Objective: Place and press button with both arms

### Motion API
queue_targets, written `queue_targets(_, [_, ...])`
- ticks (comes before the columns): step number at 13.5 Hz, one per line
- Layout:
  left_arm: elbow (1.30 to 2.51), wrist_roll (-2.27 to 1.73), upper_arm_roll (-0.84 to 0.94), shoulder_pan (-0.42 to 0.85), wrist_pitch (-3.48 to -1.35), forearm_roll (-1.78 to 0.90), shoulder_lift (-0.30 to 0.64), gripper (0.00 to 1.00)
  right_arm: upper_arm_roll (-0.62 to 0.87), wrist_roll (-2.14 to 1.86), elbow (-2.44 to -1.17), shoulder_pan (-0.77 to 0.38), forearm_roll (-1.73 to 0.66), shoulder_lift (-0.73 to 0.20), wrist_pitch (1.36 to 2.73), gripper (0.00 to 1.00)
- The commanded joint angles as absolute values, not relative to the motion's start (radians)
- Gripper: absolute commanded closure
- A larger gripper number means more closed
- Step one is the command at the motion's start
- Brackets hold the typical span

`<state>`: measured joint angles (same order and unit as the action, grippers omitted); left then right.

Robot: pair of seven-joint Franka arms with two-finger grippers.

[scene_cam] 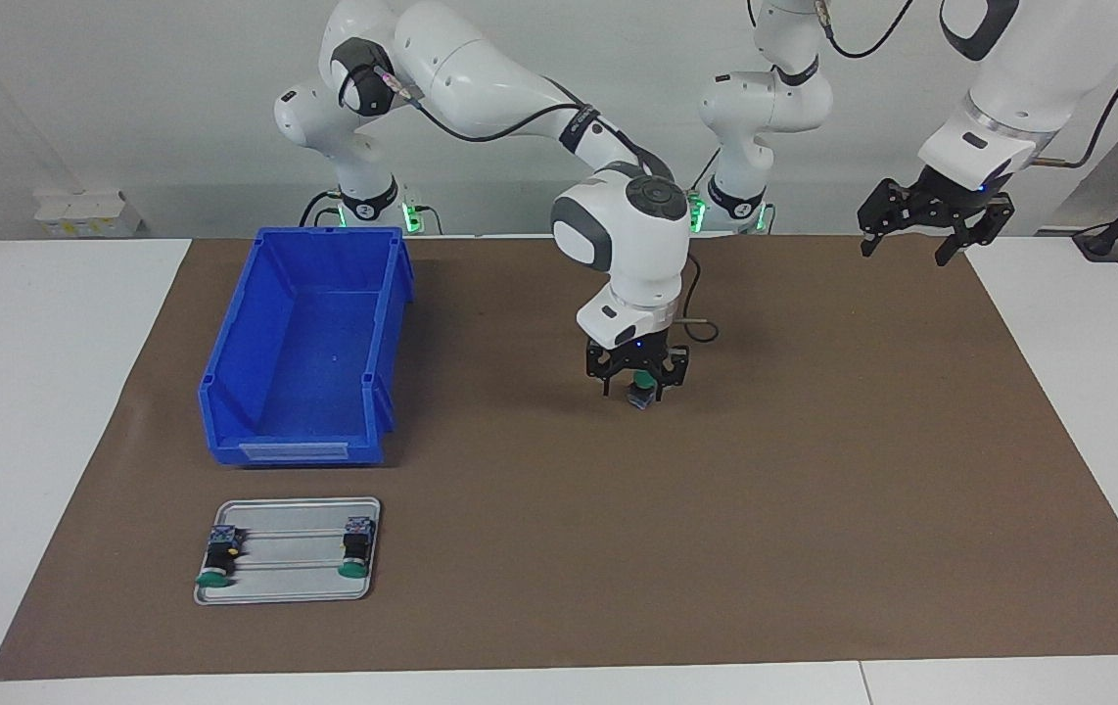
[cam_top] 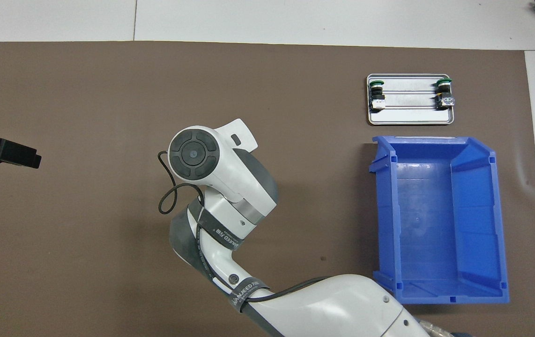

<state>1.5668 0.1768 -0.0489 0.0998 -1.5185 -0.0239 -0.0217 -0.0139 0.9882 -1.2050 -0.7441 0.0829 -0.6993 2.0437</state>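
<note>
Right hand (scene_cam: pixel 639 384): over middle of brown mat (scene_cam: pixel 814 509), pointing down, fingers open above a push-button switch (scene_cam: pixel 641 394); green cap and blue-grey terminal end visible between fingers. Switch lying on the mat, not yet lifted. Hidden under wrist in overhead view.

Left hand (scene_cam: pixel 923 227): raised over mat edge at left arm's end of tabletop (scene_cam: pixel 50 392), waiting, fingers apart, nothing between them.

Metal tray (scene_cam: pixel 290 514): on mat, farther from robots than blue bin (scene_cam: pixel 226 372), just beside it. Holds 2 more switches, lying on side, green caps pointing away from robots: one (scene_cam: pixel 218 560) at tray end toward right arm's side, other (scene_cam: pixel 357 550) at tray end toward mat centre.

Blue bin: open-top plastic, toward right arm's end.
</note>
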Motion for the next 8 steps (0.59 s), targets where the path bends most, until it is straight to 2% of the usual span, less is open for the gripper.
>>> queue_targets(1, [1.605, 0.178, -0.046, 0.091, -1.531, -0.025, -0.054, 0.00, -0.014, 1.017, -1.187, -0.752, 0.095, -0.727, 2.068, 0.20])
queue_targets(8, [1.605, 0.178, -0.046, 0.092, -1.531, -0.025, -0.054, 0.00, 0.001, 1.019, -1.232, -0.762, 0.049, -0.715, 2.094, 0.22])
